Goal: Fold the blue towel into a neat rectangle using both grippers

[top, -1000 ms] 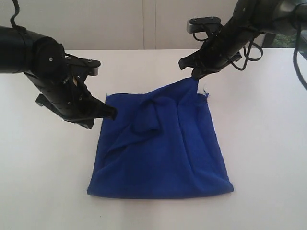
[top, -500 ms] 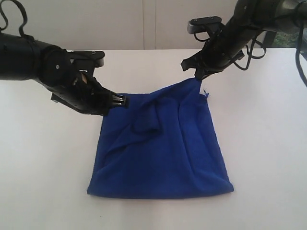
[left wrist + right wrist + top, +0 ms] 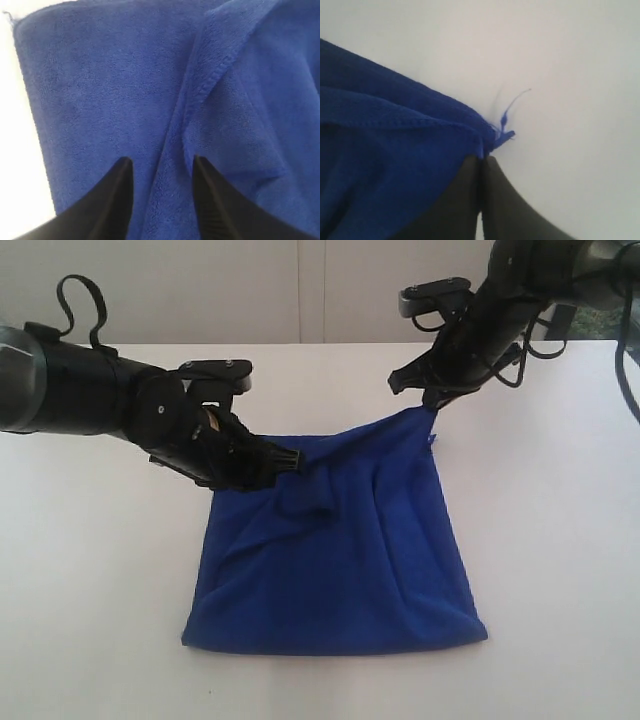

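Exterior view: we see the blue towel (image 3: 340, 570) lying on the white table (image 3: 560, 540), approx. mid-scene. Its near edge is flat & fairly straight, and its far part is rumpled w/ folds running far to near. The far-right corner is lifted off the table, drawn up into a peak by the right gripper (image 3: 432, 402), which reaches in from the far right. The left gripper (image 3: 288, 460) comes in from the left & is held well above the towel, near the far-left corner. Left wrist view: its two black fingers (image 3: 112, 200) stand apart, w/ a raised ridge of cloth running into the gap between them, and nothing is pinched as far as we can see. A stitched hem (image 3: 215, 75) runs along a folded-over flap beside that ridge, and a strip of bare table shows past the towel's edge. Right wrist view: the right gripper's tips are pressed together, clamped on the very corner of the towel. A thin thread loop (image 3: 512, 107) sticks out just beyond them over bare table.
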Available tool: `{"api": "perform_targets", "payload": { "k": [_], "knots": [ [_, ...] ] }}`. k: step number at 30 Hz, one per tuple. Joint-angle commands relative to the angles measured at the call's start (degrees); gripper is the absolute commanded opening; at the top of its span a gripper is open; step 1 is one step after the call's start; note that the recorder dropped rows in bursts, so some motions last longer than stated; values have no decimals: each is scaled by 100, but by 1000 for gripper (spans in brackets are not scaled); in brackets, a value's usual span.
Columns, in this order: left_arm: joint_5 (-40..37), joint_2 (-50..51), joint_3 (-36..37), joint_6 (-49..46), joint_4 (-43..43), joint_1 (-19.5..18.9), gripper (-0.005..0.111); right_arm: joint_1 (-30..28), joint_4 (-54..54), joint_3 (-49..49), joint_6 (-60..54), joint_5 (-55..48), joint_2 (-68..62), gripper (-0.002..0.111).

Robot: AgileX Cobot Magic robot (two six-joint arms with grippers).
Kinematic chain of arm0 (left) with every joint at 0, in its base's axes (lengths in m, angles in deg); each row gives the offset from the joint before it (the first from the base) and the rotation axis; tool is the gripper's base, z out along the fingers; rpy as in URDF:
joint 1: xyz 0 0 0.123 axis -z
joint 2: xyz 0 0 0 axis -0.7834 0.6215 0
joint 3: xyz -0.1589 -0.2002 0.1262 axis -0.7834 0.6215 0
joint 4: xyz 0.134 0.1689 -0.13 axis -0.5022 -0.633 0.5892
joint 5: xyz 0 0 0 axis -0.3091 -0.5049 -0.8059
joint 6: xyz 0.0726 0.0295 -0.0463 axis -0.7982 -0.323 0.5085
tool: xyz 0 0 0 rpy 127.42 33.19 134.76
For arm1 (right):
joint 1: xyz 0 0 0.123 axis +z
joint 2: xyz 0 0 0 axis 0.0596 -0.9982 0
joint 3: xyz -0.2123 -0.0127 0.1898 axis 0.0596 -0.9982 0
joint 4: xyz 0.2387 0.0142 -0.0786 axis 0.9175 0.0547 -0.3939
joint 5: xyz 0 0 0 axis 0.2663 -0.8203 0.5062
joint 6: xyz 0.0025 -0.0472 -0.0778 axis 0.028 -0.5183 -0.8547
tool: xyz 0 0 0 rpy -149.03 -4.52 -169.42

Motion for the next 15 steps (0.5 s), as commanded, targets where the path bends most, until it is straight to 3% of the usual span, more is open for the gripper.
{"api": "perform_targets", "payload": {
  "k": [1, 6, 15],
  "knots": [
    [27, 109, 39, 177, 61, 40, 45, -19, -386, 13, 259, -37, 46, 0],
    [181, 148, 39, 221, 85, 210, 45, -19, -1180, 13, 964, -111, 46, 0],
    [1034, 285, 39, 275, 85, 450, 45, -19, -1237, 13, 1128, -133, 24, 0]
  ]
}}
